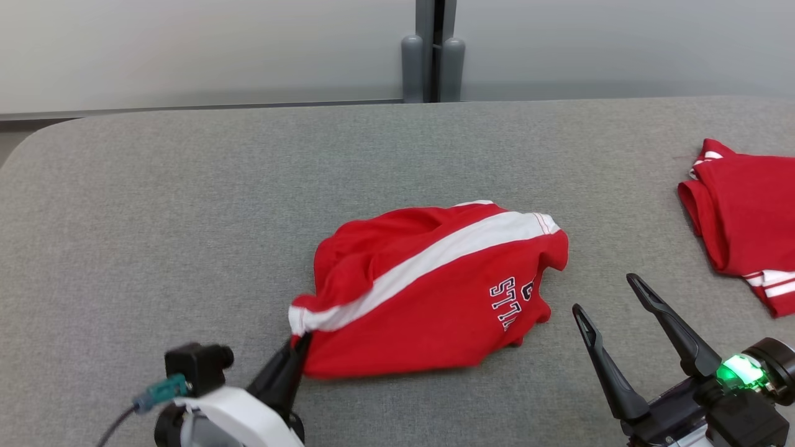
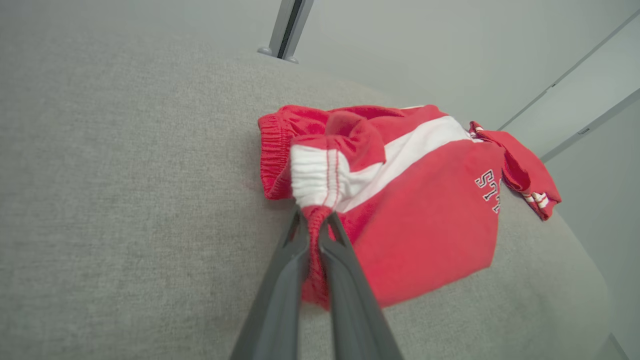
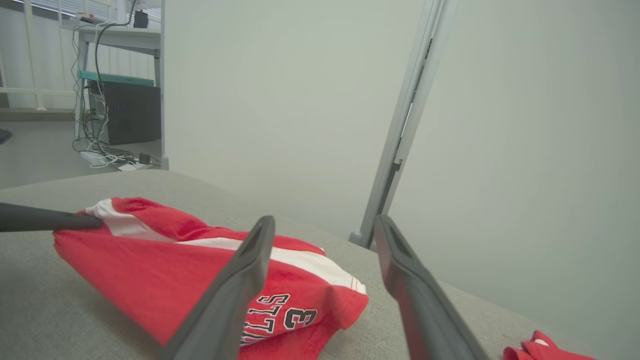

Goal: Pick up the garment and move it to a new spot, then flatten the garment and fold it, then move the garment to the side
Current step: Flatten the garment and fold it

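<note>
Garment, grey (perhaps felt) tabletop, partitions

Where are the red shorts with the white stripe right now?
In the head view, the red shorts lie crumpled in the middle of the grey table, their waistband corner pinched by the left gripper, the open right gripper just to their right.

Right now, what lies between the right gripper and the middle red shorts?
Just a bare strip of grey table, in the head view; the right gripper sits beside the red shorts, apart.
</note>
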